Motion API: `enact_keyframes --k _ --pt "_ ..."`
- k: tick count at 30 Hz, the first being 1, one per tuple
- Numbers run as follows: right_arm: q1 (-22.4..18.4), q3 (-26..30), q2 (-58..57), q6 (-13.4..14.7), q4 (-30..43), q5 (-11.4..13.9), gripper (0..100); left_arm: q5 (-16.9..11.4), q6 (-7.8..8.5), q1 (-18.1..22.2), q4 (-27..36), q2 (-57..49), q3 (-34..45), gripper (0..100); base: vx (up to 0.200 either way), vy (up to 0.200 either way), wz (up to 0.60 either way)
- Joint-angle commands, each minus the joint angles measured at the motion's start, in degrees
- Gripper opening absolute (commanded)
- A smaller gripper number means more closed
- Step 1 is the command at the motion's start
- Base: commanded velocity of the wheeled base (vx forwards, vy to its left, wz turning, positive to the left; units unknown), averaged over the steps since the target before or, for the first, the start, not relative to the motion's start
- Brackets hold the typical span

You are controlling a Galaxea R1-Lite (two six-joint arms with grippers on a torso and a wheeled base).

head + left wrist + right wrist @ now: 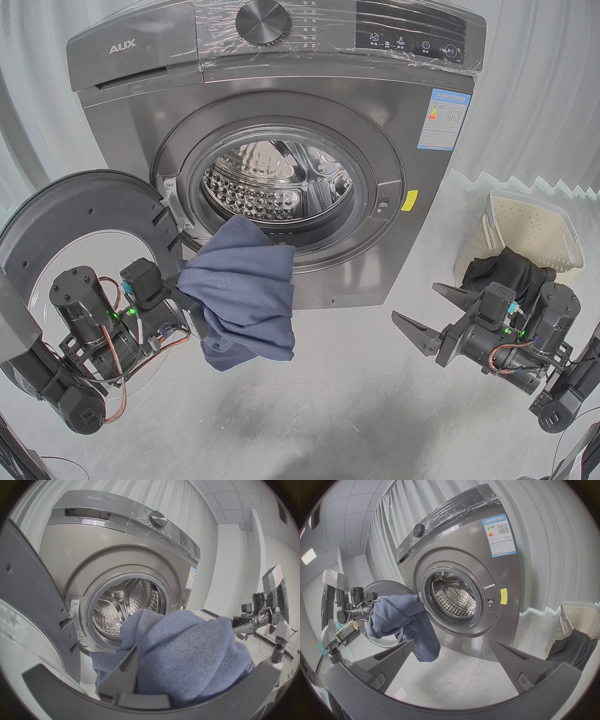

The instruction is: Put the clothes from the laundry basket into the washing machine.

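Left gripper [190, 309] clamps a blue garment [247, 294] just before the washer's [281, 94] open mouth. The right gripper [414, 300] hangs spread and empty, off the washer's right. Drooping folds could catch there and spill out.

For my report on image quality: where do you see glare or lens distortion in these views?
Head view: glare on the plastic film over the control panel, bright reflections inside the steel drum. Left wrist view: fisheye bending bows the top edge of the washing machine; dark corners. Right wrist view: the same bending curves the curtain and ceiling tiles.
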Motion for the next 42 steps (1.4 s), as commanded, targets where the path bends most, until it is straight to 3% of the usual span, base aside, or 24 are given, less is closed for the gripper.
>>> enact_keyframes --k 1,11,17,32,42 --pt "0.19 -0.09 0.54 -0.01 0.02 0.02 100 -0.01 -0.02 -0.05 0.05 0.08 0.21 0 0.000 0.000 0.00" --pt "0.28 -0.01 0.63 0.08 0.02 0.02 100 -0.10 -0.46 -0.05 0.05 -0.01 0.21 0 0.000 0.000 0.00" --pt "0.19 0.08 0.63 0.17 0.02 0.02 100 -0.01 -0.29 -0.05 -0.04 -0.01 -0.05 0 0.000 0.200 0.00" --pt "0.28 0.34 1.07 0.17 0.02 0.02 100 -0.01 0.33 -0.58 0.05 0.26 0.38 0 0.000 0.000 0.00" --pt "0.55 0.43 1.07 0.17 0.02 -0.07 100 0.08 0.42 -1.37 0.05 1.57 -0.41 0 0.200 0.000 0.00"
